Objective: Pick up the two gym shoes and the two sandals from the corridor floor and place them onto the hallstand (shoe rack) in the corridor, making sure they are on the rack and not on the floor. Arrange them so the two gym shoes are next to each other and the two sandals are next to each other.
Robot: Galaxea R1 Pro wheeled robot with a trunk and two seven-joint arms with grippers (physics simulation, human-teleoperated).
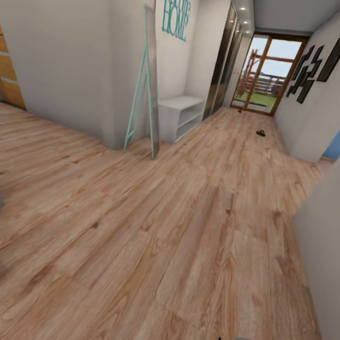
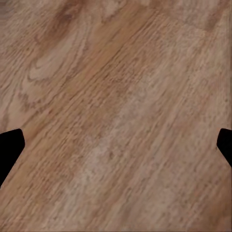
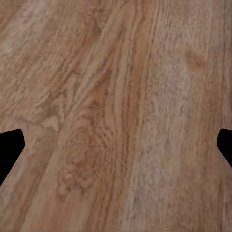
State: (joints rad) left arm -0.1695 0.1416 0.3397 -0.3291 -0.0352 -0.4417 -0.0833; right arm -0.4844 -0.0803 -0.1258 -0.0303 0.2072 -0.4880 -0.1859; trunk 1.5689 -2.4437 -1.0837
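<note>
Sandals (image 1: 261, 132) lie far off at one o'clock on the corridor floor (image 1: 192, 234), too small to read; expect light, floppy leather, so take each by its sole edge. Your left gripper (image 2: 116, 145) and right gripper (image 3: 116, 145) both hang spread wide over bare planks.

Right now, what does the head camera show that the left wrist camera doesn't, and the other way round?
Head view alone: the corridor ahead, a low white rack by the left wall, a leaning mirror, the glass door, and a small dark thing far down the floor, too small to identify. Left wrist view alone: the left gripper, fingers spread wide with nothing between them. Both share the wood-plank floor.
</note>
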